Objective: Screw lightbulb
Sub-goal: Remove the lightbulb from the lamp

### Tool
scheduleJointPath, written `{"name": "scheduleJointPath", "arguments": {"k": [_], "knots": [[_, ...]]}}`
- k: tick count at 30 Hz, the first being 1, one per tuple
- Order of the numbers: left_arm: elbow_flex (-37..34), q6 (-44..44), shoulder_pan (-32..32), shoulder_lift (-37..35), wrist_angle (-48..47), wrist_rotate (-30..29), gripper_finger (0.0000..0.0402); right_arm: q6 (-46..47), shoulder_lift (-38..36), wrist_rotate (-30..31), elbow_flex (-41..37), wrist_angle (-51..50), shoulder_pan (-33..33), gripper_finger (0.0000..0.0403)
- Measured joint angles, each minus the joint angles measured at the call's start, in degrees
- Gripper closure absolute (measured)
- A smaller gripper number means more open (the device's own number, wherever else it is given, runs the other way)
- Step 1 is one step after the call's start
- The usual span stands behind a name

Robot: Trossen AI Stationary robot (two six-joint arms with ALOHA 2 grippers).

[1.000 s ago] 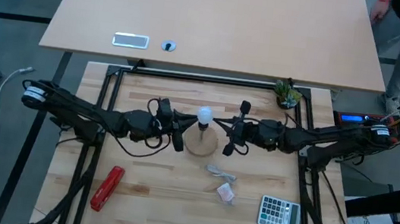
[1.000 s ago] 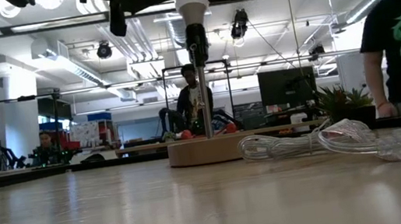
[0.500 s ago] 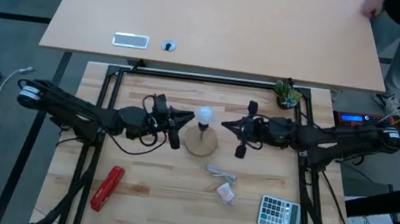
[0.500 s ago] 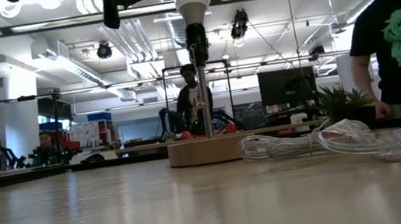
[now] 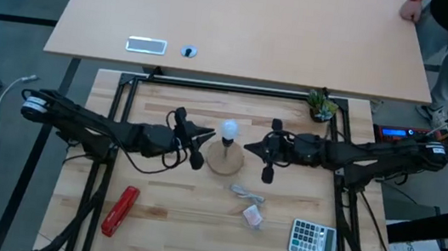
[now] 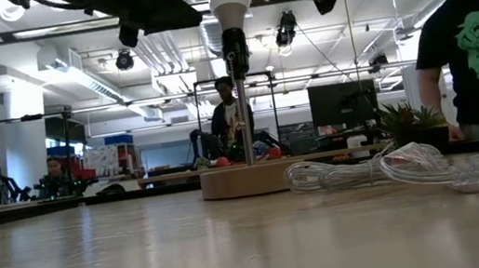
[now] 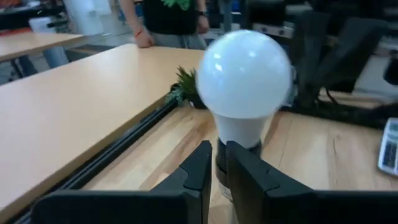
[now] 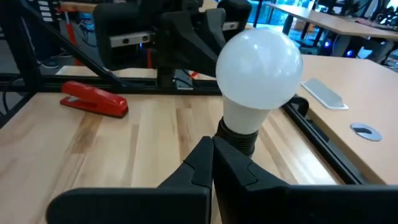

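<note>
The white frosted lightbulb (image 5: 229, 129) sits upright with its neck in the black socket (image 6: 233, 46) of a thin lamp post. The post stands on a round wooden disc (image 5: 225, 158). My left gripper (image 5: 202, 144) is level on the bulb's left, its fingers closed with only a thin slit showing in the left wrist view (image 7: 219, 155). My right gripper (image 5: 251, 149) is level on the bulb's right, with its fingers shut together in the right wrist view (image 8: 211, 146). Both point at the socket below the bulb (image 7: 244, 74) (image 8: 259, 59), a short way off.
A coiled clear cord (image 5: 247, 195) and a small pinkish packet (image 5: 253, 217) lie near the disc. A calculator (image 5: 313, 239) lies at the near right, a red stapler (image 5: 119, 209) at the near left and a small plant (image 5: 322, 106) at the far right. A person (image 6: 475, 35) stands beyond the table.
My right gripper has drawn back from the bulb toward the table's right edge, then come a little way back toward it. The bulb and lamp stay where they were.
</note>
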Motion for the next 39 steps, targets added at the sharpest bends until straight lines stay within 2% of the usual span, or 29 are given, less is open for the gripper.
{"name": "scheduleJointPath", "arguments": {"k": [15,27,31,39], "knots": [[0.0,7.2,0.3,0.91,-0.05,0.27,0.0361,-0.18,0.55,0.0,-0.09,4.32,-0.09,0.0403],[0.0,8.52,1.53,2.9,3.01,0.34,0.0361,-1.64,7.45,0.71,-0.11,14.9,-0.81,0.0403],[0.04,10.5,1.57,2.88,5.37,0.36,0.0361,-2.3,8.53,3.65,0.33,16.27,-0.81,0.0403],[0.04,13.58,1.7,2.79,8.04,4.73,0.0361,-2.59,9.03,5.04,0.46,16.18,-1.31,0.0403]]}}
